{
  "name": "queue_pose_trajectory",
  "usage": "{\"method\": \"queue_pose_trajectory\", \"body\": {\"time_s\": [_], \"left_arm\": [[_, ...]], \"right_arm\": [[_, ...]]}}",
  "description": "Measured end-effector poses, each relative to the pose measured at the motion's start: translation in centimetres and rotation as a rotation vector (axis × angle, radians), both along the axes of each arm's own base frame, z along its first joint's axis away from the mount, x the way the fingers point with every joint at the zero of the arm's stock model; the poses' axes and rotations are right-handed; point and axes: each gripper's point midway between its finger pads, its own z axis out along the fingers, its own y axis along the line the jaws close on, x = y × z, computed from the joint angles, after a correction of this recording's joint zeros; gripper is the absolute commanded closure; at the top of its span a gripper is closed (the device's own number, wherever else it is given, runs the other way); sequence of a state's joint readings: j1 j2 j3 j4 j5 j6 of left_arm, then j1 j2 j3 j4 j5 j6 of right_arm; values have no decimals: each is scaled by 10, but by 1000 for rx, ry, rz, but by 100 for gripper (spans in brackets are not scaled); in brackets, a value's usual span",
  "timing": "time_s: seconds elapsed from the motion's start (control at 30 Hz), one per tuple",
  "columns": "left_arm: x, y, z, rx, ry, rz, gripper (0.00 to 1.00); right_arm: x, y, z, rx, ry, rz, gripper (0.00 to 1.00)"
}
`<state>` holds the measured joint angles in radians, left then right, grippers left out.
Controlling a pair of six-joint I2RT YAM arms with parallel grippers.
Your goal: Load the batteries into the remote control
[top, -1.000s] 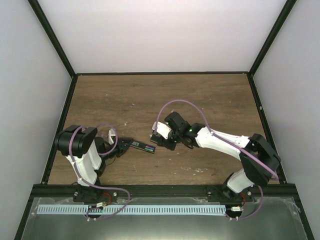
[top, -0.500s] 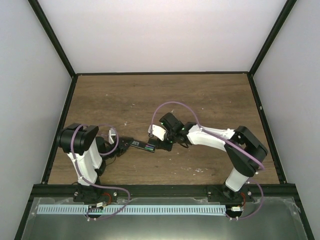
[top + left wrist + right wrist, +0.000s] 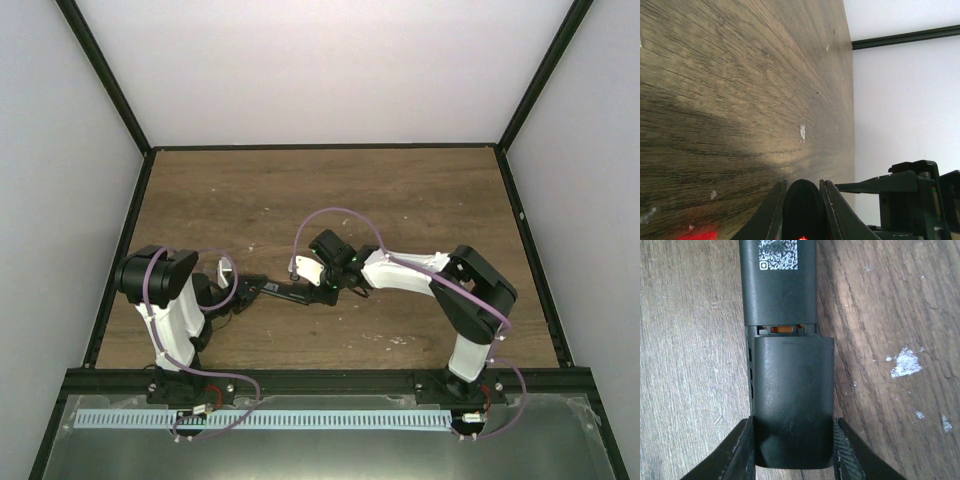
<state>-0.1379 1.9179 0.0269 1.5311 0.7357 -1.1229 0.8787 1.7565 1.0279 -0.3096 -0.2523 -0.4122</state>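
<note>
Looking down on the wooden table (image 3: 400,200), we see the remote control (image 3: 283,292) left of its centre, between both grippers. The left gripper (image 3: 802,200) is closed narrowly on one end of the remote. The right gripper (image 3: 792,440) grips the black battery cover (image 3: 792,400) by its sides, on the remote's back, with a thin gap under the QR label (image 3: 777,255).

The slim black plastic remote control (image 3: 778,295) is printed with a white QR pattern, orange glimpsed above its black cover (image 3: 792,400); the brown wooden table (image 3: 690,340) is flecked white.
</note>
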Motion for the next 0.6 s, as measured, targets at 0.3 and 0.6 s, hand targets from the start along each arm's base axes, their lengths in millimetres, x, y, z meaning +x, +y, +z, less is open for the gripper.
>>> {"method": "queue_pose_trajectory", "body": {"time_s": [0.3, 0.6], "left_arm": [[0, 0, 0, 0, 0, 0, 100], [0, 0, 0, 0, 0, 0, 100]], "right_arm": [[-5, 0, -8, -18, 17, 9, 74], [-7, 4, -10, -19, 27, 20, 74]]}}
